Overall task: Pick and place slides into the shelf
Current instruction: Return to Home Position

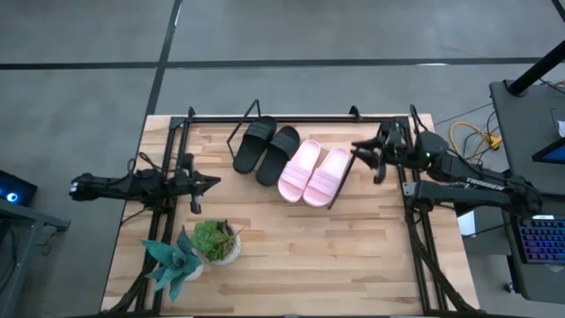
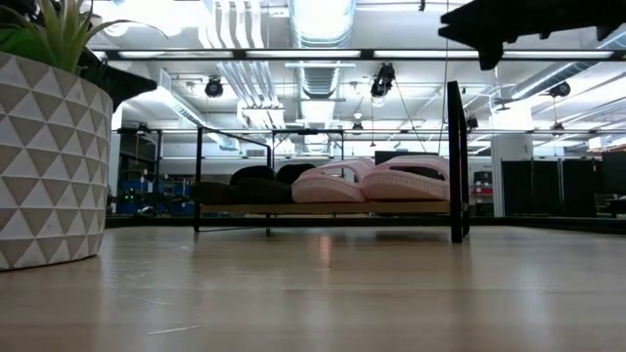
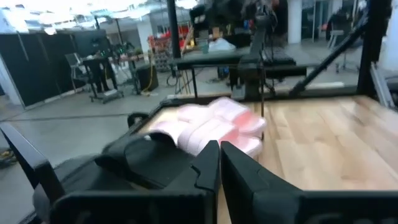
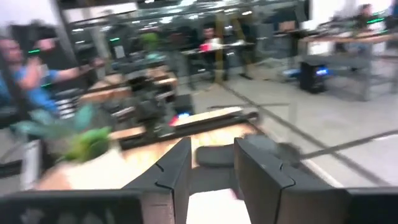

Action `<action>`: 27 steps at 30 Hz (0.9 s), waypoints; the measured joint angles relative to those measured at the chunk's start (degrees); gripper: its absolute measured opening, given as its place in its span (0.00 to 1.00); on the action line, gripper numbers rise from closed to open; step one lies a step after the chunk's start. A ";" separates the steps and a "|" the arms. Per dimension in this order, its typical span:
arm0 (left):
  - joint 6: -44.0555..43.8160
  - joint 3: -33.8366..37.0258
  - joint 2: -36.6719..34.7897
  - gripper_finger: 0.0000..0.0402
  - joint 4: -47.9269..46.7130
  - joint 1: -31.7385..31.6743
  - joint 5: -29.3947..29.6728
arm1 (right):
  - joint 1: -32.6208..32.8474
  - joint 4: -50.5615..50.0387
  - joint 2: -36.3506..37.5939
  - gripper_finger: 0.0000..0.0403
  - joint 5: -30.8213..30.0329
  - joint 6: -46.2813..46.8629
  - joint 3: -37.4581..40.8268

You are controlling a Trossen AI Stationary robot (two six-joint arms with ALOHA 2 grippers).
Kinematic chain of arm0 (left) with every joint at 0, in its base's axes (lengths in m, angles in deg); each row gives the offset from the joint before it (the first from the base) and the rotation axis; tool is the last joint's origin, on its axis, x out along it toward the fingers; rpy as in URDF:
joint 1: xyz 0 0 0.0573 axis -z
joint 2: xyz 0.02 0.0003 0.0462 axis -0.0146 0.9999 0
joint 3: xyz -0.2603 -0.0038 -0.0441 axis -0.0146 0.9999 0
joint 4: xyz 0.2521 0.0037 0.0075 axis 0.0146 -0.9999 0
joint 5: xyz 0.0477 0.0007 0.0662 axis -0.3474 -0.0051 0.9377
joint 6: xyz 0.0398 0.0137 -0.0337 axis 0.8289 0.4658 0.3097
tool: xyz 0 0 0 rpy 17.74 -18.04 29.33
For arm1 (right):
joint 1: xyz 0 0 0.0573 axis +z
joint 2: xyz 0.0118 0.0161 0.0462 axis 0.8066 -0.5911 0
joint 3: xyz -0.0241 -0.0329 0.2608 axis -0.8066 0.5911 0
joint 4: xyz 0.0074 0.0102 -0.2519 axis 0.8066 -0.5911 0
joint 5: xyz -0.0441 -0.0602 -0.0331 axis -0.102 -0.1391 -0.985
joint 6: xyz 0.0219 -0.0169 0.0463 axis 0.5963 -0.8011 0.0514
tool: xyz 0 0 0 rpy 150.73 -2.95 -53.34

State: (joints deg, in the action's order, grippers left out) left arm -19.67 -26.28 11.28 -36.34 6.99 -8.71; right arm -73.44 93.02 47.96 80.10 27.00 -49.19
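Observation:
Two black slides [image 1: 267, 148] and two pale pink slides [image 1: 314, 173] lie side by side, soles down, on the shelf [image 2: 323, 208], a light-wood board on a black wire frame. The low view shows them in a row, black [image 2: 249, 186] and pink [image 2: 377, 183]. My right gripper [image 1: 362, 150] is open and empty, raised just beyond the pink slides' right side; it also shows in its wrist view [image 4: 211, 168]. My left gripper [image 1: 201, 183] is shut and empty, left of the shelf; it also shows in its wrist view [image 3: 219, 167].
Two potted plants [image 1: 216, 240] [image 1: 177, 261] stand near the table's front left; one patterned pot [image 2: 49, 166] fills the low view's left. Black rig rails [image 1: 415, 230] run along both table sides. Bare wood lies in front of the shelf.

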 joint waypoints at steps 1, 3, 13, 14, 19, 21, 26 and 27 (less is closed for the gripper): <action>0.01 0.11 0.45 0.00 -0.22 0.00 -0.04 | 1.74 -0.37 0.98 0.27 -0.20 0.23 0.78; -0.20 0.10 1.42 0.00 0.41 0.00 -0.09 | 5.86 -0.31 2.72 0.26 -2.25 1.65 3.02; -1.32 0.31 -0.08 0.00 0.86 -0.04 0.20 | 26.44 9.89 6.96 0.21 -14.21 1.49 20.32; -1.31 0.29 -0.10 0.00 0.42 -0.04 0.20 | 27.76 11.12 7.29 0.20 -16.80 0.62 21.34; -1.11 0.31 -0.05 0.00 -0.39 -0.04 0.71 | 32.30 11.51 11.46 0.11 -26.48 -7.77 22.98; -0.83 0.31 -0.12 0.00 -1.22 -0.02 1.98 | 33.57 8.52 14.60 0.06 -27.69 -10.33 22.72; -1.18 0.31 -0.08 0.00 -2.58 -0.04 3.41 | 35.31 -4.73 22.56 0.02 -29.86 -11.48 20.48; -1.20 0.31 -0.10 0.00 -2.92 -0.04 3.28 | 35.29 -5.93 23.87 0.02 -29.70 -12.64 20.41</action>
State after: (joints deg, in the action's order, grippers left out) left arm -20.87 -25.97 11.18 -39.26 6.95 -5.44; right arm -38.15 87.09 71.83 50.40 14.37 -28.78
